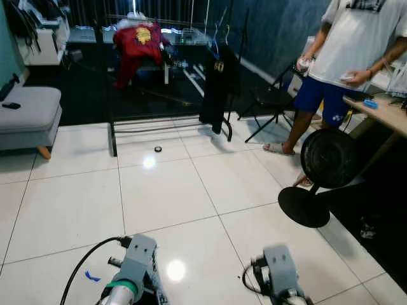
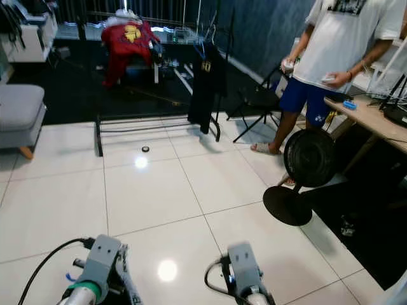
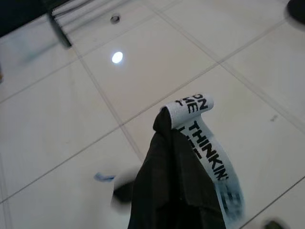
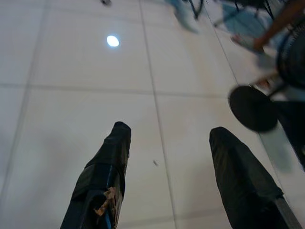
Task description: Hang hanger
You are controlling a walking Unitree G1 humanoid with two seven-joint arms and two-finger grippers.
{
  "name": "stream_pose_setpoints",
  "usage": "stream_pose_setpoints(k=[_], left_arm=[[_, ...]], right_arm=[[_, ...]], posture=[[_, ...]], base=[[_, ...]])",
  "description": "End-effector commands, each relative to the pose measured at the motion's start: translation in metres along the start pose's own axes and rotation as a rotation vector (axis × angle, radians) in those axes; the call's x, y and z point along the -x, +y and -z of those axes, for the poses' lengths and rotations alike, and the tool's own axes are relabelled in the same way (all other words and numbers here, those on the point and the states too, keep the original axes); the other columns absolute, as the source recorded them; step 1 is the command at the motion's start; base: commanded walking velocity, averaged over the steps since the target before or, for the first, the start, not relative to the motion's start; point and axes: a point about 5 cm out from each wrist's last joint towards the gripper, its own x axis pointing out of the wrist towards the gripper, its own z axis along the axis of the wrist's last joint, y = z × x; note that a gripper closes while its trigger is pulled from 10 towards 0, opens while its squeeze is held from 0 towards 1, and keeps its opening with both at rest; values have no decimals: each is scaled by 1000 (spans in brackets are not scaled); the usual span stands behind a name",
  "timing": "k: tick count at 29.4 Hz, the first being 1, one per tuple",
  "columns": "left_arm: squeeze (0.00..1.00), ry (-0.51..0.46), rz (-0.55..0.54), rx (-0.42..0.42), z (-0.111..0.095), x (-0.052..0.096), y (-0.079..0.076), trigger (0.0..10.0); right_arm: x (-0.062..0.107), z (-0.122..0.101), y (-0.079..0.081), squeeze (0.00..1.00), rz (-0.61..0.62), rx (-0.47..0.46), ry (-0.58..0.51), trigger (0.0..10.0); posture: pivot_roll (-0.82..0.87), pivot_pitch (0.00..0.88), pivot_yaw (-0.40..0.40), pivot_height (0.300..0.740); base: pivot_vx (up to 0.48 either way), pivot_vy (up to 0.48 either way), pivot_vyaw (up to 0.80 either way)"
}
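I see both arms low at the near edge, over white floor tile (image 1: 165, 190). My left gripper (image 3: 178, 143) has its black fingers pressed together, pinching a white label strip (image 3: 205, 143) printed with black letters; no hanger between them that I can make out. My right gripper (image 4: 169, 167) is spread wide over bare tile, holding nothing. Open tile runs from me to the far clothes rack (image 1: 159, 124), whose low base bars sit at the tile's far edge where dark flooring starts. A black shirt (image 1: 218, 89) hangs on a hanger at the rack's right end; a red garment (image 1: 137, 44) is draped further left and back. A small dark round thing (image 1: 158, 149) lies on the tile just near of the rack base. On the right, a black standing fan (image 1: 324, 165) sits at the tile edge, with a person (image 1: 346, 57) just beyond it beside a wooden table (image 1: 388, 114). Grey sofa (image 1: 28, 117) is at the far left.
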Motion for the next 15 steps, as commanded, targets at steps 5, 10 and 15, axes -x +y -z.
stream_pose_setpoints(k=[5,10,15], left_arm=[[0,31,30,-71,14,4,-12,10000],[0,50,46,-100,22,5,-15,10000],[0,103,72,-89,34,9,-19,10000]], right_arm=[[11,32,5,0,-25,4,156,10000],[15,41,7,0,-25,-5,207,10000],[29,64,6,0,-31,5,326,10000]], posture=[[-113,0,-26,740],[-116,0,-27,740],[-122,3,-21,740]], base=[[463,0,0],[412,0,0],[280,0,0]])
